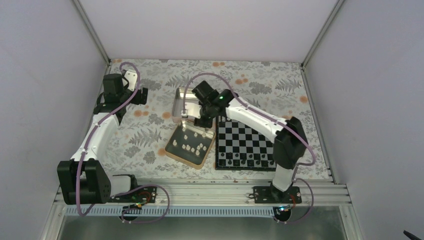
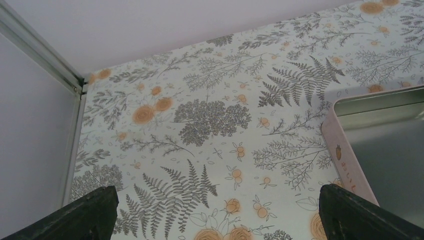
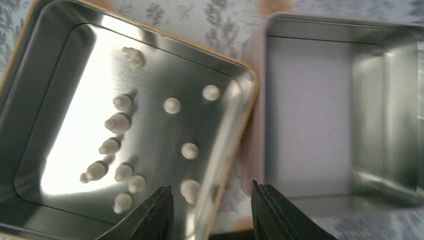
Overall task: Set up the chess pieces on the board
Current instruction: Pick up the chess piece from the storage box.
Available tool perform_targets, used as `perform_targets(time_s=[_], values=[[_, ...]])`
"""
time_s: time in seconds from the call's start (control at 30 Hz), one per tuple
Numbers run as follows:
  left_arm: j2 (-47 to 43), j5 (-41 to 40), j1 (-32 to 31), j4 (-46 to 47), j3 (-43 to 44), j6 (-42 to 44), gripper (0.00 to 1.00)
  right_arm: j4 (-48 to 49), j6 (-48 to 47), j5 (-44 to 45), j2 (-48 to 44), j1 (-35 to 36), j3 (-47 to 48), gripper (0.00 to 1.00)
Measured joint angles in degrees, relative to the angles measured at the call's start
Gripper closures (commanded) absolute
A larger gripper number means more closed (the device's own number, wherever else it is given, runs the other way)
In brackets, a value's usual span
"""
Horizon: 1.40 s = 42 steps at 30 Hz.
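Status: my right gripper [image 3: 211, 194] sits part-spread, gripping nothing, over the rim of a shallow gold-edged square metal tin [image 3: 35, 75] holding a dozen tiny cream-white chess pieces [image 3: 118, 122], loose. Just beyond, butted against it, a pink-edged square metal tin [image 3: 385, 110]. Black-and-silver chequered chessboard [image 1: 245, 137] lies right of the tins, dark pieces [image 1: 247, 161] along its near rows. My left gripper [image 2: 216, 200] hangs wide apart further left over floral tablecloth [image 2: 210, 120]. White walls [image 1: 200, 25] around.

No words or numbers can be read in any of the pictures. In the left wrist view, at the right side of the frame, the pink rim of a metal tin [image 2: 345, 162] has a few tiny marks and a small orange picture. They are too small to read.
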Motion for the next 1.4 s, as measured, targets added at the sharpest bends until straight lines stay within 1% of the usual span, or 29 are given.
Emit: perform_targets(time_s=[0.07, 0.33, 0.63, 0.83, 1.03, 1.17, 1.4], values=[[0.00, -0.07, 0.00, 0.00, 0.00, 0.00, 0.00, -0.09, -0.02, -1.16, 2.27, 1.07, 0.33, 0.61], [0.00, -0.11, 0.00, 0.02, 0.00, 0.02, 0.00, -0.39, -0.13, -2.56, 11.04, 4.61, 0.35, 0.61], [0.00, -0.11, 0.02, 0.02, 0.00, 0.02, 0.00, 0.42, -0.28, -0.76, 15.37, 6.71, 0.81, 0.62], [0.00, -0.11, 0.11, 0.02, 0.00, 0.02, 0.00, 2.47, -0.26, 4.35, 15.54, 6.69, 0.50, 0.61], [0.00, -0.09, 0.11, 0.02, -0.09, 0.02, 0.00, 3.80, -0.26, 9.88, 13.33, 6.67, -2.45, 0.60], [0.00, -0.09, 0.11, 0.04, -0.31, 0.04, 0.00, 3.74, -0.24, 11.45, 11.89, 6.49, -4.04, 0.60], [0.00, -0.07, 0.11, 0.04, -0.37, 0.17, 0.00, 2.73, -0.20, 11.69, 8.41, 4.83, -6.64, 0.60]])
